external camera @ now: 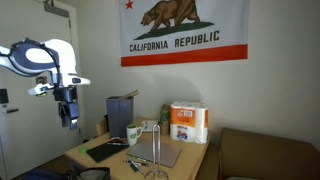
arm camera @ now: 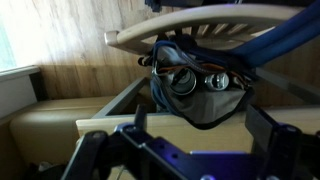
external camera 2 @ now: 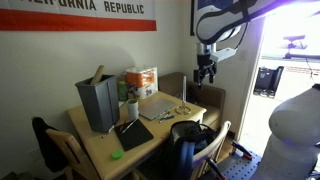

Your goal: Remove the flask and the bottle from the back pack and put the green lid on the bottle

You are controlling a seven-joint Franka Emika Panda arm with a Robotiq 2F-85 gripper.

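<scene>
Beyond table edge — end effector high over back pack w/ jaws apart.

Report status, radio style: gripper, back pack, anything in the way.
Gripper open, empty, high above the back pack. Flask and bottle seen in it. Green lid on the table. Nothing between gripper and pack.

exterior: both distant, differing angles, share desk | wrist: down onto back pack
</scene>
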